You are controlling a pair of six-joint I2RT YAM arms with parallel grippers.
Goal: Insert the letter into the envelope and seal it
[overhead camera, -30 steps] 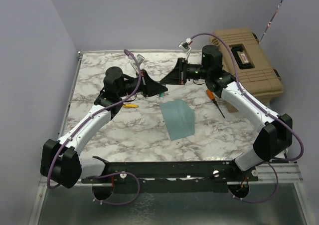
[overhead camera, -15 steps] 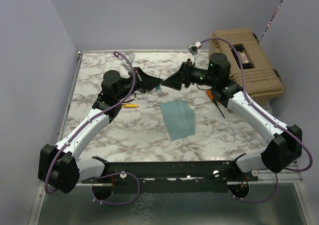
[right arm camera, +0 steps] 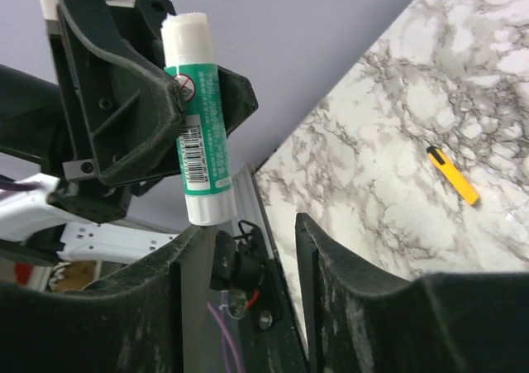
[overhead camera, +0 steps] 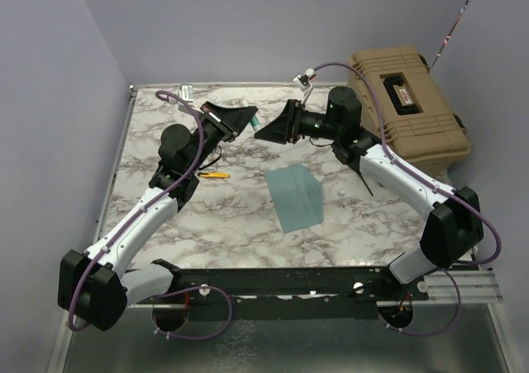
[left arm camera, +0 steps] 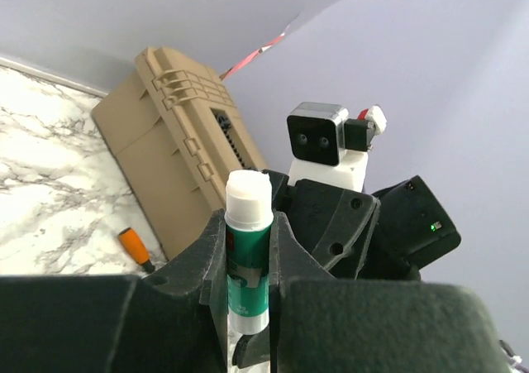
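The teal-blue envelope [overhead camera: 294, 196] lies flat on the marble table [overhead camera: 223, 224] between the arms. The cream letter is not in view. My left gripper [overhead camera: 246, 118] is raised above the back of the table and shut on a green-and-white glue stick [overhead camera: 259, 122]; the stick also shows in the left wrist view [left arm camera: 248, 257] between the shut fingers of the left gripper [left arm camera: 248, 224]. My right gripper [overhead camera: 268, 131] is open and empty, facing the left one at close range. In the right wrist view the right gripper [right arm camera: 248, 245] stands open just below the glue stick [right arm camera: 197, 125].
A tan toolbox [overhead camera: 409, 96] stands at the back right, also seen in the left wrist view [left arm camera: 178, 141]. A small yellow tool [overhead camera: 215, 174] lies left of the envelope. An orange-handled screwdriver [left arm camera: 132, 245] lies near the toolbox, its dark tip [overhead camera: 365, 187] showing under the right arm.
The left gripper has lifted and swung back and left with the glue stick. The right gripper has barely moved. The envelope has not moved.
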